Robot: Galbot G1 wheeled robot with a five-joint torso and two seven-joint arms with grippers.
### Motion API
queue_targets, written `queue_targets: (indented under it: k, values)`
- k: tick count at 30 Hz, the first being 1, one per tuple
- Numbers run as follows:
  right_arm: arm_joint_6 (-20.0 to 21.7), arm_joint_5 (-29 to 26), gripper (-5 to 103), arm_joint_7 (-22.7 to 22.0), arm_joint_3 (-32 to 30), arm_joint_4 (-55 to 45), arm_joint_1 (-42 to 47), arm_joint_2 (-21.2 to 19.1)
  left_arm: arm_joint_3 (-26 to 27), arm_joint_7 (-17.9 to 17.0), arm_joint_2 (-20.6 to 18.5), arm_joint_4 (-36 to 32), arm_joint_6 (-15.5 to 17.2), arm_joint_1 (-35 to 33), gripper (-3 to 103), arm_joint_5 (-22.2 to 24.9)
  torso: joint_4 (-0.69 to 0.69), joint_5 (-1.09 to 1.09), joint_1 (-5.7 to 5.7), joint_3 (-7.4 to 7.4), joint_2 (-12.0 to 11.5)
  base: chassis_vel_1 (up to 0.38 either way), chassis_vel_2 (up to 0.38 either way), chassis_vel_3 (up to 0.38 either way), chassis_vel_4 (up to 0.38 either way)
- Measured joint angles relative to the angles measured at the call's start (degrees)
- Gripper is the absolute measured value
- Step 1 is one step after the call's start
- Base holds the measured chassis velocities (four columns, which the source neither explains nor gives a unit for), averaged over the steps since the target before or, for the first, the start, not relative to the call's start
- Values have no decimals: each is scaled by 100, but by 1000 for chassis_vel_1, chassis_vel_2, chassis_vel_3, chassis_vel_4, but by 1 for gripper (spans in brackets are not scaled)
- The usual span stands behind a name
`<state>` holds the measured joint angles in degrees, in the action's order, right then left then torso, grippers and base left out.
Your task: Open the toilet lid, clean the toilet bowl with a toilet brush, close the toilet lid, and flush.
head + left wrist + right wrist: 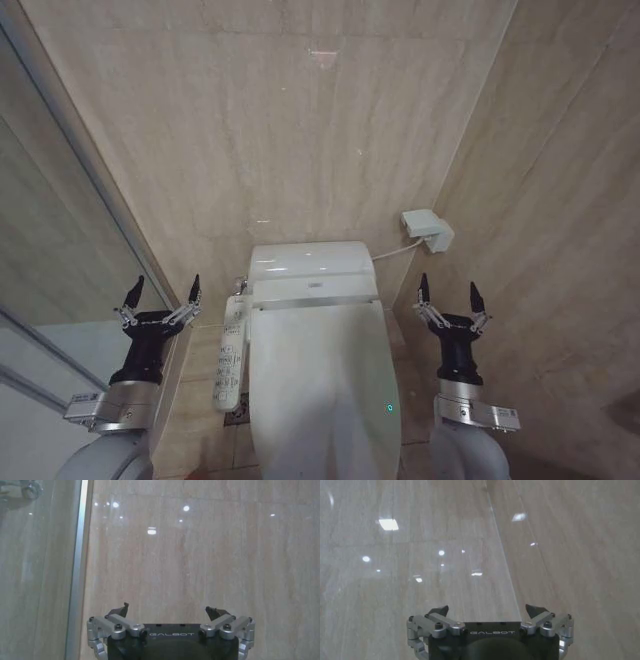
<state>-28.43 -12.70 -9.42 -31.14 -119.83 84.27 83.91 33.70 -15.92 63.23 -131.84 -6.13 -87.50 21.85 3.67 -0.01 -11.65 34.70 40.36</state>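
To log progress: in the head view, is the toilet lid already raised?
No, the toilet lid lies flat over the bowl, closed.

The tiled floor (210, 420) carries the toilet, whose closed toilet lid (320, 380) lies between the two pincers, nearer the right gripper (447, 292) than the left gripper (163, 288). A white button panel (230, 355) runs along the toilet's flank on the left gripper's side, just below that pincer's fingertips.

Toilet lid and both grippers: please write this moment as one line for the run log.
toilet lid: closed | left gripper: jaws open, raised left of toilet | right gripper: jaws open, raised right of toilet | contact: none
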Motion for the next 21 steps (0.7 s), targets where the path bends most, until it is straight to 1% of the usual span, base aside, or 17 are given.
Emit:
queue_targets:
  k: [7,15,16,21]
  values:
    - [-37,49,100,2,-16,0,13,110,-9,20,-55,58,0,29,100,20,0,0,2,-1,0,165,-177,-177,159]
    - [-49,48,100,-3,-94,3,13,136,-42,35,-56,143,-4,94,100,38,0,3,2,0,0,256,-245,-252,258]
    - [-48,47,100,-6,-107,3,12,137,-55,39,-62,157,-5,113,100,38,0,-1,3,-1,0,295,-299,-282,280]
    - [-45,45,100,-9,-137,17,11,141,-105,49,-94,225,-8,194,100,44,0,2,3,-1,1,324,-323,-329,324]
